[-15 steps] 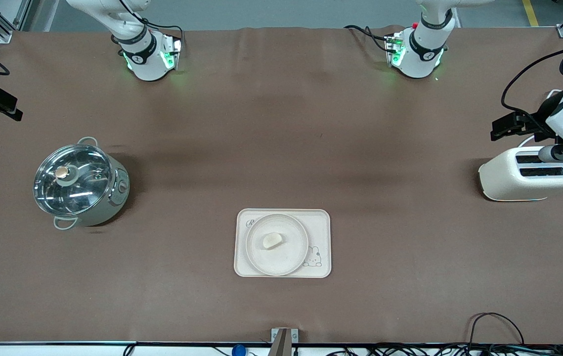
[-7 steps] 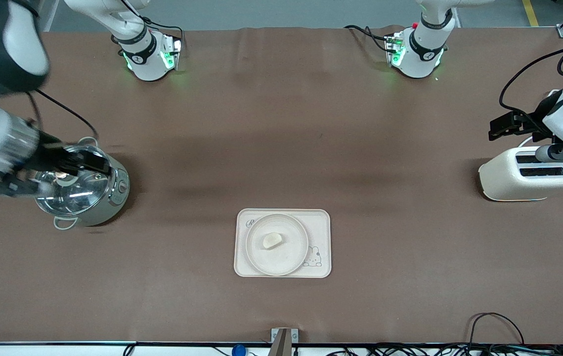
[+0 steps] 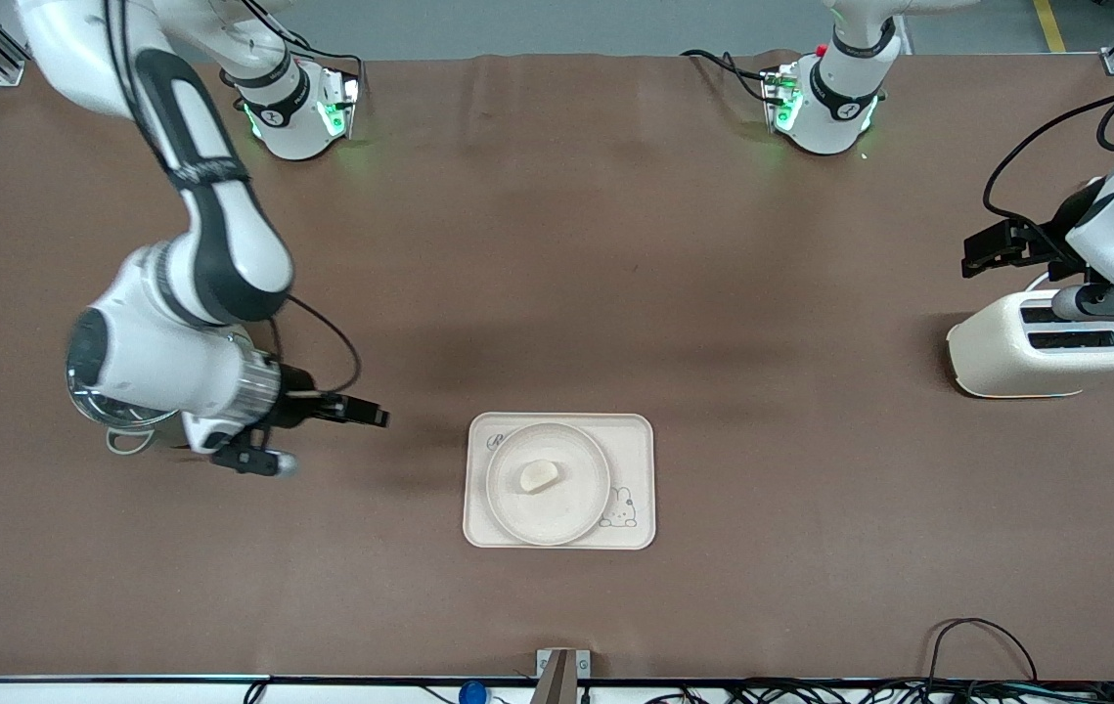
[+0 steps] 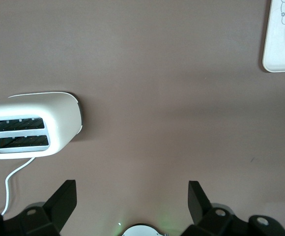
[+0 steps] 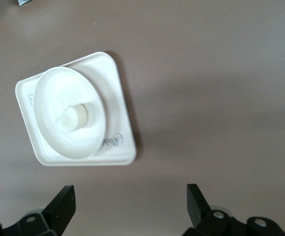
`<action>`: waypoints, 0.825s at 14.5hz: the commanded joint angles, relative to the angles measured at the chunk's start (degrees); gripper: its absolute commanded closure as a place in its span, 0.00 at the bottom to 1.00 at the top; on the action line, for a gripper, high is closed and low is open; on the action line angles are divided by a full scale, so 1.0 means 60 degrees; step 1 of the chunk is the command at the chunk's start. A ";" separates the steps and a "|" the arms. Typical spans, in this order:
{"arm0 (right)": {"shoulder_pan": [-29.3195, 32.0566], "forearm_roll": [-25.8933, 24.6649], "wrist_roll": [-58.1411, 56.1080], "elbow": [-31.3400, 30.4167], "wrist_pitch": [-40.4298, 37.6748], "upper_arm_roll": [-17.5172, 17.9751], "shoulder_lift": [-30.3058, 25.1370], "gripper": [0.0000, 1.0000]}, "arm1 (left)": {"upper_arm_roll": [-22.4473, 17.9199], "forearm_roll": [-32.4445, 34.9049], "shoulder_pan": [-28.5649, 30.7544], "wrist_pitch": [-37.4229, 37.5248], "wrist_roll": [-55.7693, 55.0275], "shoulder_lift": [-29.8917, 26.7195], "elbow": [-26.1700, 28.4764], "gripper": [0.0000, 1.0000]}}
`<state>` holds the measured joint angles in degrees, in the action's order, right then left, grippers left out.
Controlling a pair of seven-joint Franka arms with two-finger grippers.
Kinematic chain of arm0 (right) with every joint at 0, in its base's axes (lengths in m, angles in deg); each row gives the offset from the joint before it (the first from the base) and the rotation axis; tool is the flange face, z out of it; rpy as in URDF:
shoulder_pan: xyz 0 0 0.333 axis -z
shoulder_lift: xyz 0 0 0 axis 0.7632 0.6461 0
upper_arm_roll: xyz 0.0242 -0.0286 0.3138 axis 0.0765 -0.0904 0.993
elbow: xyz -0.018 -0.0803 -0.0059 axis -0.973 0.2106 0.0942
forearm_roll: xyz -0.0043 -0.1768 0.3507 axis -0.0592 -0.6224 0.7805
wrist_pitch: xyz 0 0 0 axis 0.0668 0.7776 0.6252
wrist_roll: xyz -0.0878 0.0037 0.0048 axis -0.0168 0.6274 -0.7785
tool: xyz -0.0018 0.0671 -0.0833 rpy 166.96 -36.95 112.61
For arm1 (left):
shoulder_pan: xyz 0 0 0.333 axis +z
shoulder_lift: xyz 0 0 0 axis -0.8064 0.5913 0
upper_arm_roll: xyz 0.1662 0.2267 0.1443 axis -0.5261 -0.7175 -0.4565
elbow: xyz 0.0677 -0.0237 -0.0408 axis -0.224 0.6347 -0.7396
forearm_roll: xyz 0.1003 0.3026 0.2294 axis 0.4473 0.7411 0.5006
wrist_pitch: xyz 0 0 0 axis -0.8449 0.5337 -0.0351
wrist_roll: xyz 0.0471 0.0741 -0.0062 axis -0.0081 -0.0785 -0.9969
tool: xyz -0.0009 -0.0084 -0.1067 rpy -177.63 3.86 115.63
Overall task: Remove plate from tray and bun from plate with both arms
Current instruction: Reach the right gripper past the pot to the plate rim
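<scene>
The cream tray (image 3: 637, 442) with the bunny drawing lies in the middle of the table, near the front camera. The round plate (image 3: 568, 510) sits on it, and the small pale bun (image 3: 537, 476) lies on the plate. My right gripper (image 3: 378, 417) is open and empty above the table, between the pot and the tray. Its wrist view shows its fingers spread (image 5: 130, 192) with the tray (image 5: 119, 98), plate (image 5: 51, 93) and bun (image 5: 74, 118) ahead. My left gripper (image 3: 973, 258) is open and empty above the toaster's edge. Its wrist view (image 4: 131, 189) shows one tray corner (image 4: 280, 46).
A steel pot with a glass lid (image 3: 111, 418) stands toward the right arm's end, mostly hidden by the right arm. A cream toaster (image 3: 1036, 354) stands toward the left arm's end and also shows in the left wrist view (image 4: 32, 125). Brown table cloth surrounds the tray.
The right arm has swung in from the table's end, passed over the pot and now points at the tray. The left gripper has shifted only slightly.
</scene>
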<state>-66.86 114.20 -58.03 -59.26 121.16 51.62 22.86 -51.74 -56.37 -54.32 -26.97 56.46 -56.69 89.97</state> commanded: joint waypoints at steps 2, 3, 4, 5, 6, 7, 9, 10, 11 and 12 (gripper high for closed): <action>-0.0882 0.0417 0.0167 0.0990 0.0655 -0.0062 0.1571 0.01 | 0.0015 -0.0056 -0.0008 0.0039 -0.0009 -0.0014 -0.0070 0.00; -0.1116 0.0431 0.0182 0.1341 0.0801 -0.0062 0.2010 0.02 | 0.0029 -0.0056 -0.0037 0.0039 -0.0009 -0.0014 -0.0070 0.00; -0.1249 0.0431 0.0225 0.1606 0.1049 -0.0062 0.2363 0.02 | 0.0029 -0.0056 -0.0037 0.0039 -0.0009 -0.0014 -0.0085 0.00; -0.1337 0.0431 0.0356 0.1913 0.1269 -0.0062 0.2714 0.04 | 0.0044 -0.0071 -0.0037 0.0039 -0.0023 -0.0014 -0.0070 0.00; -0.1353 0.0460 0.0372 0.2279 0.1315 -0.0062 0.3008 0.11 | 0.0044 -0.0071 -0.0080 0.0039 -0.0023 -0.0014 -0.0085 0.00; -0.1338 0.0504 0.0488 0.2645 0.1301 -0.0048 0.3257 0.24 | 0.0044 -0.0071 -0.0153 0.0039 -0.0023 -0.0014 -0.0070 0.00; -0.1425 0.0505 0.0811 0.3057 0.1330 -0.0047 0.3552 0.41 | 0.0044 -0.0071 -0.0169 0.0039 -0.0023 0.0001 -0.0070 0.00; -0.1484 0.0505 0.0812 0.3276 0.1330 -0.0047 0.3741 0.48 | 0.0044 -0.0071 -0.0169 0.0039 -0.0023 0.0001 -0.0070 0.00; -0.1485 0.0505 0.0812 0.3481 0.1344 -0.0047 0.3932 0.52 | 0.0044 -0.0086 -0.0169 0.0039 -0.0023 0.0001 -0.0085 0.00; -0.1485 0.0505 0.0826 0.3744 0.1344 -0.0047 0.4166 0.53 | 0.0044 -0.0086 -0.0169 0.0039 -0.0023 0.0001 -0.0070 0.00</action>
<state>-75.41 115.89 -54.03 -41.53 129.81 51.55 44.38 -51.56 -56.37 -55.39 -26.97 56.45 -56.68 89.97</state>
